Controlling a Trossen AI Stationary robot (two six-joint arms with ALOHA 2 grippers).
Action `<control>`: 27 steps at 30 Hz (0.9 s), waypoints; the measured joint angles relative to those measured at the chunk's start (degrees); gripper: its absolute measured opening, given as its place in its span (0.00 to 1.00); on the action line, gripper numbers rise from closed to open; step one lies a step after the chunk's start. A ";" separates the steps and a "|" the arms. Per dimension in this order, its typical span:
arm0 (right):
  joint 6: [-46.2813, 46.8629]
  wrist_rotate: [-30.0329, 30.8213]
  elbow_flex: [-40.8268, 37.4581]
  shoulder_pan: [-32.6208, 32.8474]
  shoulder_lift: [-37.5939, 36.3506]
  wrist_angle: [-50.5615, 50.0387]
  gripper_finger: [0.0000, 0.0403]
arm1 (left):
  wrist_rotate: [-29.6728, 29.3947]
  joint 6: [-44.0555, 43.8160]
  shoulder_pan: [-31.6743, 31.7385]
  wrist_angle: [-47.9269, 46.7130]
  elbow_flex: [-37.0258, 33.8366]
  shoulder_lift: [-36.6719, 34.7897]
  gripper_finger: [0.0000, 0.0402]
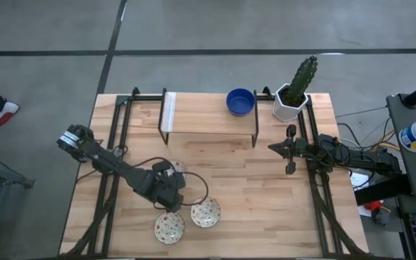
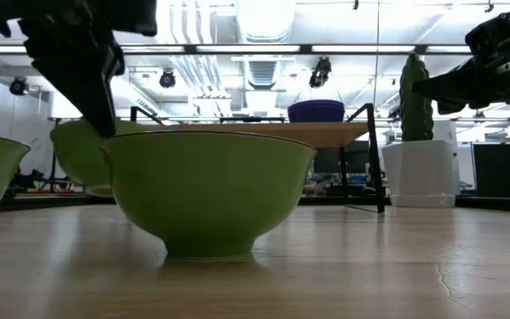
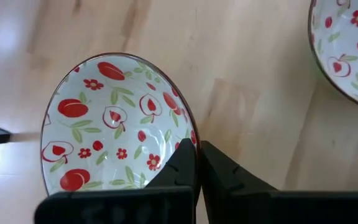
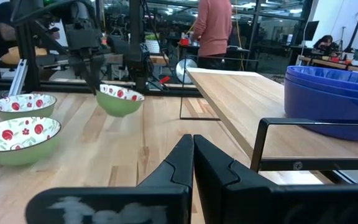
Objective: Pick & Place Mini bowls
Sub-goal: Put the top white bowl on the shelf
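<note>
left gripper (image 3: 196,163) clamped on rim of lifted cream-white bowl with red-and-green fruit pattern (image 3: 114,121), 8 o'clock of table | right gripper (image 4: 193,157) closed, empty, 3 o'clock | gripped bowl largely hidden from above

One camera looks straight down on the whole surface (image 1: 266,188), another sits at surface height close behind a green-sided bowl (image 2: 206,190), and each wrist camera looks past its own jaws, the left very near a patterned bowl (image 3: 114,124) that the right also sees farther off.

Blue bowls (image 1: 240,101) on shelf (image 1: 208,113) beside cactus pot (image 1: 292,103)
</note>
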 joint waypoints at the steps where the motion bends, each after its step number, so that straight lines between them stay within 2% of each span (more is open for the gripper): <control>1: -0.03 -0.01 0.00 0.00 0.00 0.00 0.02 | -0.40 0.05 0.13 -1.03 0.61 0.00 0.01; 13: 0.00 -0.01 0.00 0.00 0.00 0.00 0.02 | -6.45 10.76 4.43 -9.85 11.97 -0.07 0.01; 27: 0.01 0.00 0.00 0.00 0.02 0.00 0.02 | -8.01 28.16 14.63 -14.65 25.20 -0.07 0.01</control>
